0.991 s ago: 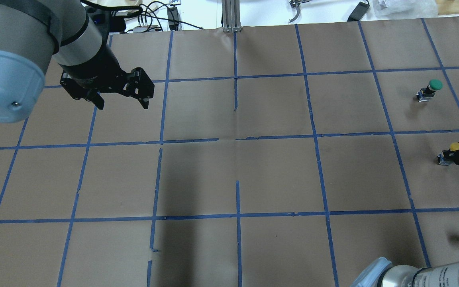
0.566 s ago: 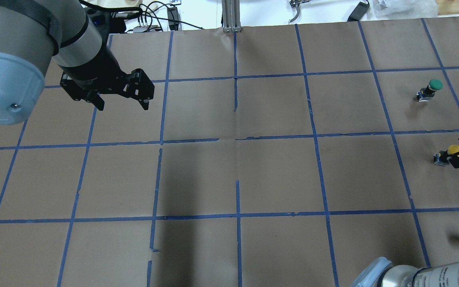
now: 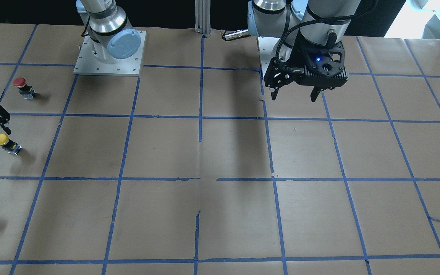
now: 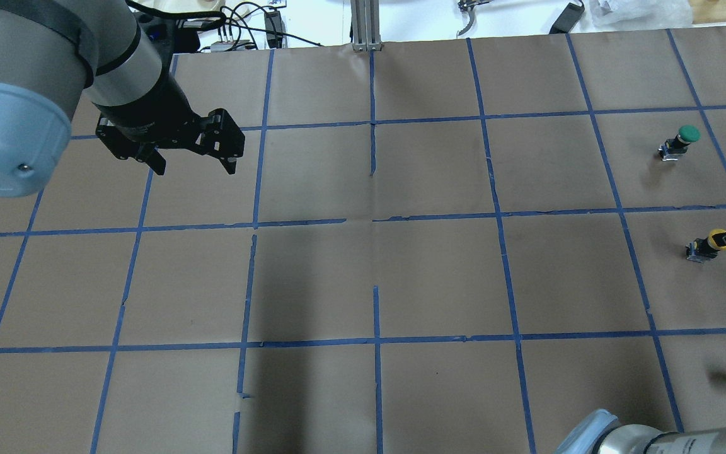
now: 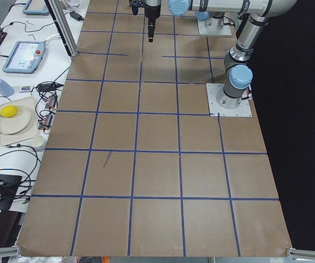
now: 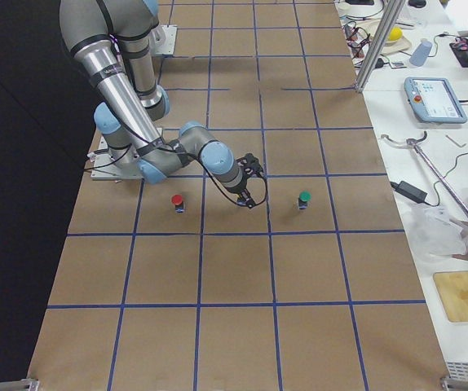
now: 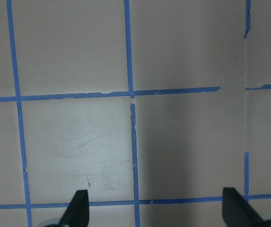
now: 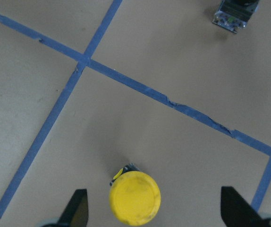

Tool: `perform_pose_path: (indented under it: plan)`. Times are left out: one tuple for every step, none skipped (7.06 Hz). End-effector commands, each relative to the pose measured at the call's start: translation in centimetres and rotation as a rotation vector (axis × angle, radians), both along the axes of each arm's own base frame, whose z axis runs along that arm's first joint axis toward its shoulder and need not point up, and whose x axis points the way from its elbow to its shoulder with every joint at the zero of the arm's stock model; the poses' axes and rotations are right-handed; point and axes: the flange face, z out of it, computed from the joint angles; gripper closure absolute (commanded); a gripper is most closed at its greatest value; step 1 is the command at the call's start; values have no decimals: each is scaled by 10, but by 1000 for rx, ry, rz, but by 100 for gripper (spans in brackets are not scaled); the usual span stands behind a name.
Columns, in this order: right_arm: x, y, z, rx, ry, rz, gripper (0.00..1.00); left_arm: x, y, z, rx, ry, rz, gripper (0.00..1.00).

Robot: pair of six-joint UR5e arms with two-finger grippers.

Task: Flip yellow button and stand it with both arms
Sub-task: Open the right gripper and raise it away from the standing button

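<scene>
The yellow button (image 8: 134,197) is seen upright on the paper-covered table (image 4: 438,277), cap up and silvery base down, in a taped square at the far right of the robot's workspace. The right gripper (image 8: 155,210) is held directly over it, pointing down. Its fingers (image 8: 76,213) are spread approx. fully and nothing is gripped. In the wrist cam bare paper is seen on both sides of the cap, so no contact is judged. In the overhead view one finger overlaps the cap's edge, and touching vs. just above cannot be settled there. The cap is not centred btw. the fingers but set nearer the one on the picture's left. This pos. is read as straddling just after a release.

The left gripper (image 4: 195,165) is parked well apart over the other half of the table, raised, jaws wide, empty. Only paper and blue tape are seen btw. its fingertips. It is prob. kept clear of the right arm yet ready for a hand-over, since both arms are called for.

A red-capped button (image 3: 20,82) and a green-capped button (image 4: 689,132) are stood in neighbouring squares, one each side, well apart, so room is left for the fingers.

If a grasp is wanted, a sideways correction would be needed first, else the button could be tipped by one finger.
</scene>
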Motion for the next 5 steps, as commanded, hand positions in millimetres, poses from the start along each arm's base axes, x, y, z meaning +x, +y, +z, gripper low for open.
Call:
perform_pose_path:
  plan:
    - [28, -20, 63, 116, -8, -129, 0, 0, 0, 1, -2, 0, -1, 0]
    - [53, -38, 95, 181, 10, -175, 0, 0, 0, 1, -2, 0, 1, 0]
    - [89, -50, 119, 248, -23, -253, 0, 0, 0, 1, -2, 0, -1, 0]
    - [134, -51, 152, 290, -47, -365, 0, 0, 0, 1, -1, 0, 1, 0]
    - [180, -35, 191, 325, -29, -440, 0, 1, 1, 1, -1, -1, 1, 0]
